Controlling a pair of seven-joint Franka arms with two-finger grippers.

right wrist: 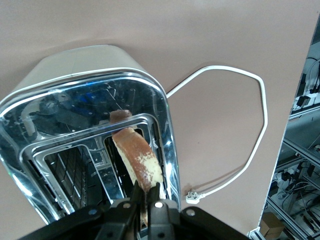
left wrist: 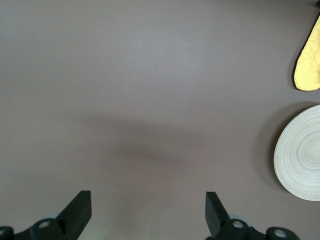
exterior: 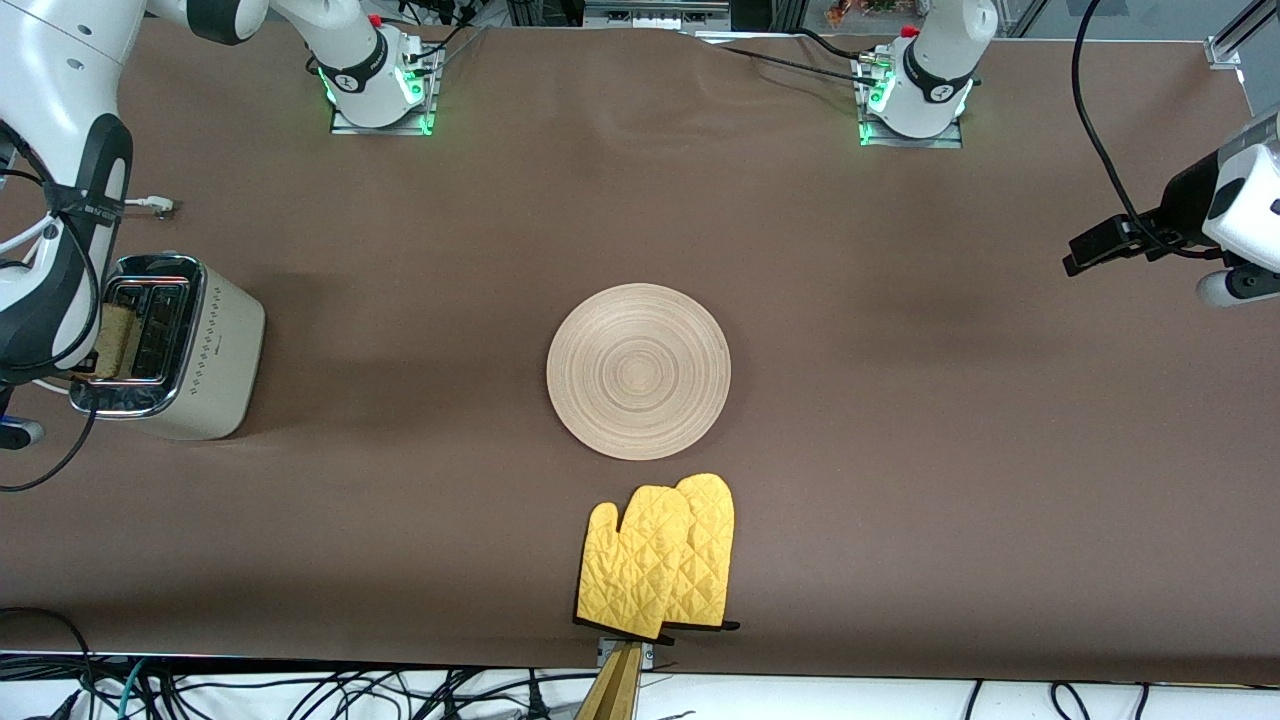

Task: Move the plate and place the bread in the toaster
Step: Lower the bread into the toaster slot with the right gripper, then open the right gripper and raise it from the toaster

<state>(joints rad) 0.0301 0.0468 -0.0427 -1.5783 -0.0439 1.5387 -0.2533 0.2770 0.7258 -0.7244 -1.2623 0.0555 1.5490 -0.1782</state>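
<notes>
Insertion step in hand: the right gripper [right wrist: 146, 200], pinched shut on the bread [right wrist: 137, 159], holds it in 1 toaster [exterior: 200, 350] slot, so next release, while the left gripper [left wrist: 148, 210] waits wide open and empty, plate [exterior: 638, 371] mid-table.

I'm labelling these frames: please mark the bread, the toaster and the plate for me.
bread [right wrist: 139, 161]: right wrist view, on the crust edge standing in the slot.
toaster [exterior: 226, 350]: front view, on its cream dotted side wall.
plate [exterior: 638, 370]: front view, on the centre of its ring grooves.
</notes>
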